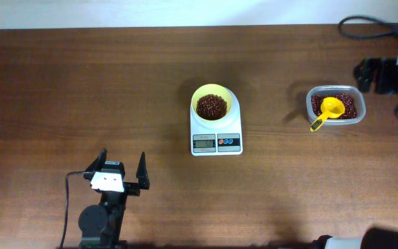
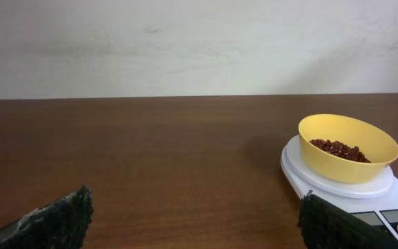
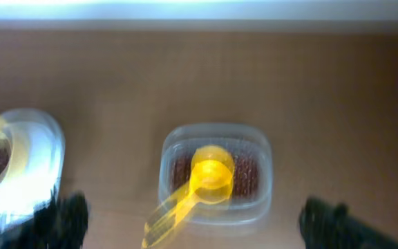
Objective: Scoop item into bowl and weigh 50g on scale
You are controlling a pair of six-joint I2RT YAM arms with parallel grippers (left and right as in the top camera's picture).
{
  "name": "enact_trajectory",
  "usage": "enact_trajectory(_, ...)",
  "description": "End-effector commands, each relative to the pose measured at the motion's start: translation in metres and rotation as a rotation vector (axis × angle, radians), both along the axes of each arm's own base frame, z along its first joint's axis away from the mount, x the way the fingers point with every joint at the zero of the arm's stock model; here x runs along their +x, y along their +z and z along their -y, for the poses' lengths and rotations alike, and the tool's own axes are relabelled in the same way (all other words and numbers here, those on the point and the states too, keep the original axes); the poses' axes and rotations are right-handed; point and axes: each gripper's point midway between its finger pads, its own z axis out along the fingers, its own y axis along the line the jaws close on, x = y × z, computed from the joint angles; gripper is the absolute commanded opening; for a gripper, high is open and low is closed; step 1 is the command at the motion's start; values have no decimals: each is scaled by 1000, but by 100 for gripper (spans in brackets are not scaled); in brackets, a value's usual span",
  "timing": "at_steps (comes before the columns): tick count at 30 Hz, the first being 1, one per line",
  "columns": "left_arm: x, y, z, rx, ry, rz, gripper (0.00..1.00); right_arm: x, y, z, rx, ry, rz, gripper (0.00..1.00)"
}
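Beans [image 1: 211,106] lie as a small dark heap in the pale-yellow bowl [image 1: 212,92], and the bowl stands on the white scale [image 1: 216,131] in the centre of the overhead frame. More of the same beans are in the clear tub [image 1: 354,114] at the right of the frame. The yellow scoop [image 1: 331,109] rests in that tub, with its handle going out over the lower-left rim.

You have both arms away from the work. The left gripper [image 1: 123,166] sits in the lower left of the frame, well apart from the scale. Its jaws are spread wide and hold nothing. The right gripper [image 3: 195,220] hangs near the tub, and its wrist view shows the two fingers far apart at the bottom corners, also holding nothing.

I judge that you are at the checking step: some beans are in the bowl, and now the weight must be read. The display [image 1: 204,143] is too small to read here. If it shows less than the target, your next move is to bring the right gripper to the scoop handle, close on it, and carry a small portion to the bowl without touching the scale.
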Motion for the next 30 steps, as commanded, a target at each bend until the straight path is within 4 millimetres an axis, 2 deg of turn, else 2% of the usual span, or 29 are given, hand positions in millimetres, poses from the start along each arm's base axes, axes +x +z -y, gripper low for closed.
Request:
enact_trajectory(1,0,-1,0,12,-1,3,99,-3,-18,-38,49,66,152,99)
enact_trajectory(3,0,-1,0,12,-1,3,99,1,-35,-58,7,126,306,99)
enact_trajectory(6,0,-1,0,12,-1,3,99,-4,-42,-81,-41,186,505,99)
enact_trajectory(8,0,-1,0,12,-1,3,99,-22,-47,-96,-75,218,663,99)
enact_trajectory(11,0,-1,0,12,-1,3,99,-44,-61,-102,-93,224,735,99)
enact_trajectory(16,0,-1,0,12,-1,3,99,-87,-105,-104,-100,204,725,99)
enact_trajectory(20,0,-1,0,12,-1,3,99,-114,-126,-104,-122,183,772,99)
enact_trajectory(22,0,-1,0,12,-1,3,99,-124,-132,-102,-129,168,783,99)
enact_trajectory(27,0,-1,0,12,-1,3,99,-135,-133,-82,-117,20,769,99)
enact_trajectory(28,0,-1,0,12,-1,3,99,-139,-136,-72,-82,-66,755,99)
enact_trajectory(30,0,-1,0,12,-1,3,99,-143,-140,-69,-64,-105,738,99)
